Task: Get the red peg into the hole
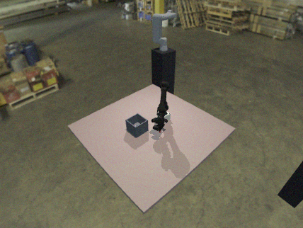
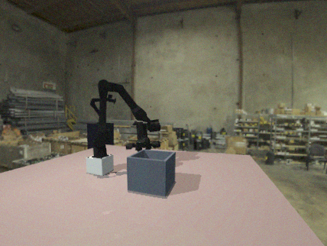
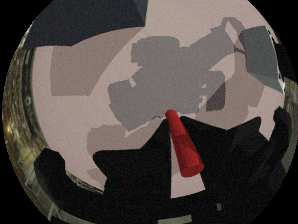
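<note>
The red peg [image 1: 159, 132] [image 3: 185, 147] stands between the fingertips in the wrist view, with one end toward the camera. My gripper [image 3: 173, 121] [image 1: 158, 129] is shut on the red peg, low over the pink mat. Whether the peg's lower end touches the mat cannot be told. The open dark blue-grey box [image 1: 136, 130] [image 2: 147, 175] [image 3: 92, 20] stands beside the gripper, to its left in the top view. In the exterior view the box hides the fingertips and the peg. Something pale shows inside the box in the top view; the hole cannot be made out.
A pale block [image 1: 167, 116] [image 2: 99, 165] [image 3: 262, 57] stands at the arm's base. The pink mat [image 1: 117, 110] [image 2: 76, 206] lies under the box and the arm. A black pedestal [image 1: 163, 65] with a grey arm stands beyond the mat's far corner.
</note>
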Motion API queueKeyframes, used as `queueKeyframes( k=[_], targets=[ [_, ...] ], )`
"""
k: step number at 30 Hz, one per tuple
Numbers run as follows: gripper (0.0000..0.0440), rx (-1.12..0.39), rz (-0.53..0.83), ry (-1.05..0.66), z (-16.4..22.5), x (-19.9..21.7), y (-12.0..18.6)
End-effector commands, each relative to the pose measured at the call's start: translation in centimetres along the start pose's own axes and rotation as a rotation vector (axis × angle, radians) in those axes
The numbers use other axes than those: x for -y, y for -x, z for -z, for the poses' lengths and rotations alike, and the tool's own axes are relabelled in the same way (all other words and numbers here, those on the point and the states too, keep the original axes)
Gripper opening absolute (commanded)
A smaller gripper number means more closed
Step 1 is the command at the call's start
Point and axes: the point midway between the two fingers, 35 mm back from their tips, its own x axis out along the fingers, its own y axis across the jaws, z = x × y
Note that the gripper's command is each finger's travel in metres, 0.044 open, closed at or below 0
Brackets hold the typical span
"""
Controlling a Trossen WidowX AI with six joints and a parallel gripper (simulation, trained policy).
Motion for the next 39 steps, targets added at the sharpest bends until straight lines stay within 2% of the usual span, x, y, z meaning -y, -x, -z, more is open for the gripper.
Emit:
queueKeyframes(
  k=[1,17,29,39],
  targets=[
    [0.0000,-0.024,-0.044,-0.010,0.4,-1.2,1.3],
    [0.0000,-0.047,-0.224,0.001,-0.2,-6.2,7.5],
    [0.0000,0.010,-0.285,0.003,-3.9,-8.6,11.7],
    [0.0000,0.077,-0.281,-0.025,-8.1,-9.2,13.3]
  ],
)
